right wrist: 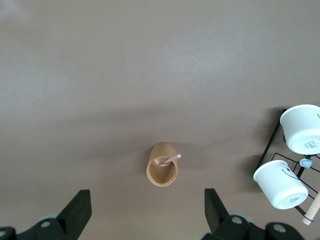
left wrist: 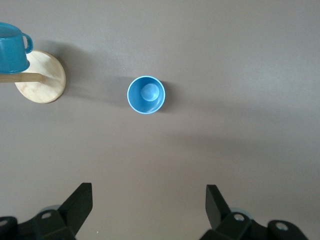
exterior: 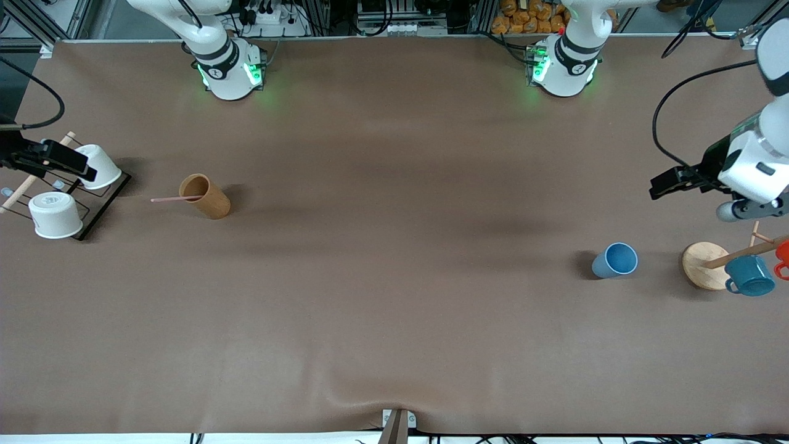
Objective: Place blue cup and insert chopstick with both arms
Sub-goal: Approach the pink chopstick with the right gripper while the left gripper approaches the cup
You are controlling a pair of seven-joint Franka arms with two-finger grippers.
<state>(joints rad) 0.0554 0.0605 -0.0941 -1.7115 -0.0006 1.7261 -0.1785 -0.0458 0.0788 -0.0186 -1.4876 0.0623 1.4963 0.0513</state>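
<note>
Standing upright on the brown table (exterior: 394, 296), the blue cup (exterior: 615, 260) sits at the left arm's end, just beside a round wooden rack base (exterior: 704, 264) with a teal mug (exterior: 749, 275). Left gripper (left wrist: 149, 212) hovers high over that end, fingers wide apart, empty. Chopstick (exterior: 175, 199) sticks out of the tan cup (exterior: 205, 196) at the right arm's end, near two white cups (exterior: 55, 214); right gripper (right wrist: 148, 212) hangs above, fingers apart, empty.

Bare brown counter (exterior: 394, 277) rings the upright light-blue tumbler (exterior: 614, 260); round wooden rack base (exterior: 704, 264) with teal mug (exterior: 749, 275) stands near.
</note>
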